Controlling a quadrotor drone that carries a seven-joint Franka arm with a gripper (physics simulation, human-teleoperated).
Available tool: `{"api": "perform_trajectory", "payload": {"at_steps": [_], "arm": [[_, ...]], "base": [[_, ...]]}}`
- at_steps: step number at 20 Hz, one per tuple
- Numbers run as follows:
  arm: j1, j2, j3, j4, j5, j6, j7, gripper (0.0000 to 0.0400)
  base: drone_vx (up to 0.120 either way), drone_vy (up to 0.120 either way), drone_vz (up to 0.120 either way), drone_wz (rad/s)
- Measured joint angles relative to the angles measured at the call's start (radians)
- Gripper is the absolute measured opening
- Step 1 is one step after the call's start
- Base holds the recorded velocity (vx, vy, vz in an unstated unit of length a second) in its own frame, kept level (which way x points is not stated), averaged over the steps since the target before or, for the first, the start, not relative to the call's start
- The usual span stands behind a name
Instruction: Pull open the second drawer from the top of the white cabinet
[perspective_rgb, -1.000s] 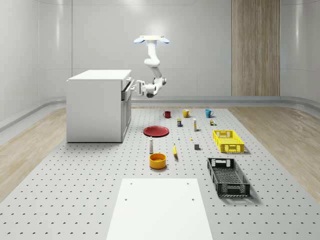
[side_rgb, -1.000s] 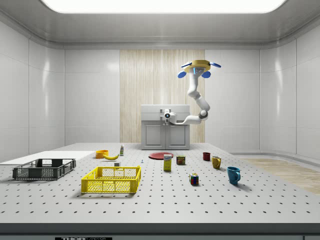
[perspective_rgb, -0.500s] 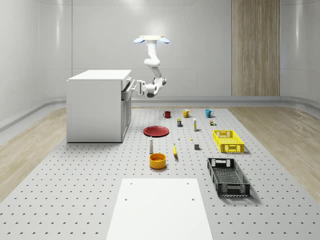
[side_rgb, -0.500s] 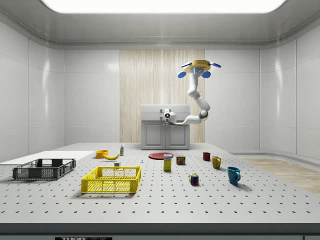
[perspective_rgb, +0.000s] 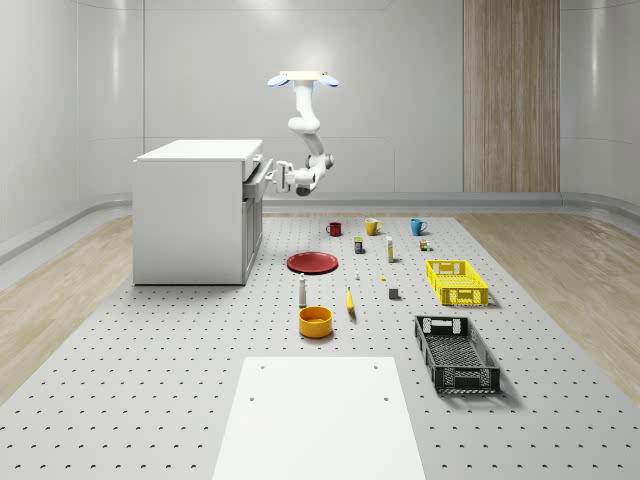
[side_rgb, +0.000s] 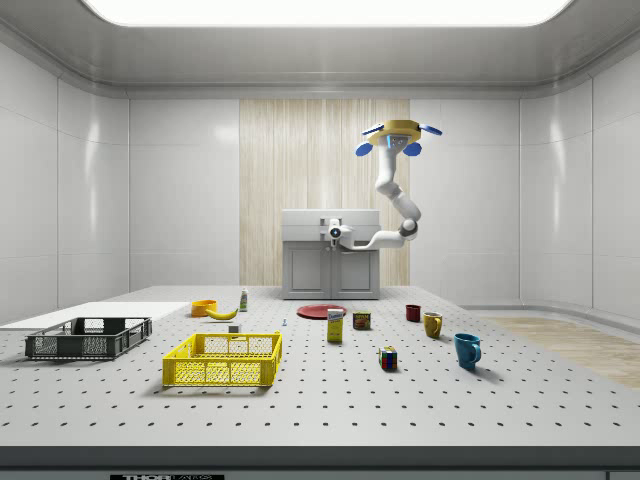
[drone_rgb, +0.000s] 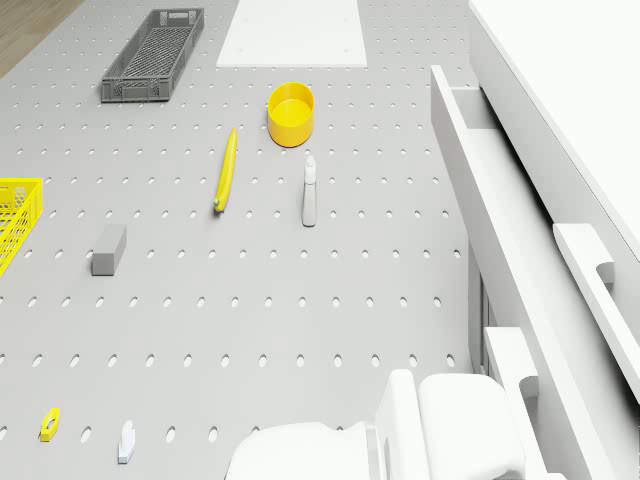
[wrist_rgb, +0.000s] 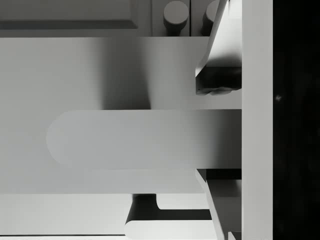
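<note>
Your drone (perspective_rgb: 303, 78) hovers high, just off the front of the white cabinet (perspective_rgb: 195, 210), arm bent down and back toward it. That standoff keeps the rotors away from the cabinet top while the arm does the reaching.

Gripper (perspective_rgb: 277, 179) sits at the drawer (perspective_rgb: 258, 178) front, second from the top, which already juts partway out of the cabinet face. In the wrist view the handle (wrist_rgb: 145, 139) runs between the fingertips (wrist_rgb: 218, 80), pinched shut on it. The pull looks begun, not finished.

Mind the plate (perspective_rgb: 312, 262) and mugs (perspective_rgb: 334, 228): well apart from the cabinet, no obstruction.
</note>
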Motion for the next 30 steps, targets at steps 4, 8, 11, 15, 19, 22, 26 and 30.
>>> {"api": "perform_trajectory", "payload": {"at_steps": [4, 8, 11, 15, 19, 22, 26, 30], "arm": [[-0.001, -0.005, -0.032, -0.007, -0.012, -0.022, -0.032, 0.0158], [-0.007, -0.015, -0.068, -0.008, -0.035, -0.052, -0.043, 0.0140], [-0.012, -0.023, -0.098, -0.006, -0.058, -0.077, -0.039, 0.0134], [-0.013, -0.030, -0.128, -0.002, -0.081, -0.097, -0.026, 0.0130], [-0.008, -0.035, -0.146, 0.001, -0.095, -0.105, -0.032, 0.0127], [-0.004, -0.041, -0.165, 0.005, -0.112, -0.115, -0.019, 0.0130], [0.035, -0.093, -0.194, 0.033, -0.208, -0.101, 0.089, 0.0252], [0.053, -0.094, -0.231, 0.025, -0.208, -0.102, 0.041, 0.0179]], "base": [[0.000, 0.000, 0.000, 0.000], [0.000, 0.000, 0.000, 0.000], [0.000, 0.000, 0.000, 0.000], [0.000, 0.000, 0.000, 0.000], [0.000, 0.000, 0.000, 0.000], [0.000, 0.000, 0.000, 0.000], [0.000, 0.000, 0.000, 0.000], [0.000, 0.000, 0.000, 0.000]]}}
